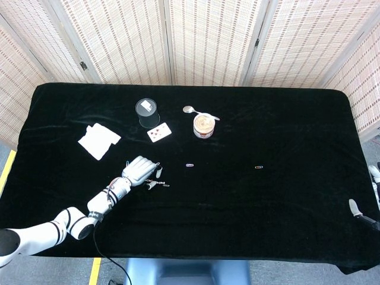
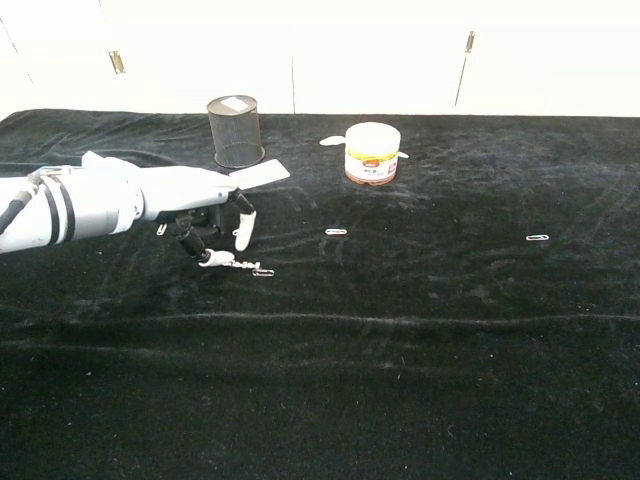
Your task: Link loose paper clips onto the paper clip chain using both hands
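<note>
A table draped in black velvet cloth (image 1: 249,202) stands before woven-reed folding screens (image 1: 208,41) in the head view and before a white wall in the chest view. The white-and-grey left hand (image 1: 140,171) reaches in low from the table's near left, palm down, its fingers spread and bent downward. One white fingertip (image 2: 209,259) rests on the left end of the short silver paper clip chain (image 2: 240,266), which lies flat on the cloth and runs to the right from under the hand; another finger hangs just above the cloth behind the chain. Whether the chain is pinched or only touched cannot be told from either view. A small loose paper clip (image 2: 161,229) lies just behind the hand, a second loose paper clip (image 2: 336,232) lies near the middle of the cloth, and a third loose paper clip (image 2: 537,238) sits well apart to the right. Of the right hand (image 1: 360,212), only grey fingertips show at the far right edge of the head view, off the cloth; its state cannot be told. Further back stand a black mesh pen cup (image 2: 234,131), a playing card (image 1: 159,133) just beside it, a white folded napkin (image 1: 98,141), a white-lidded jar with an orange label (image 2: 372,154) and a metal spoon (image 1: 199,111) behind it
</note>
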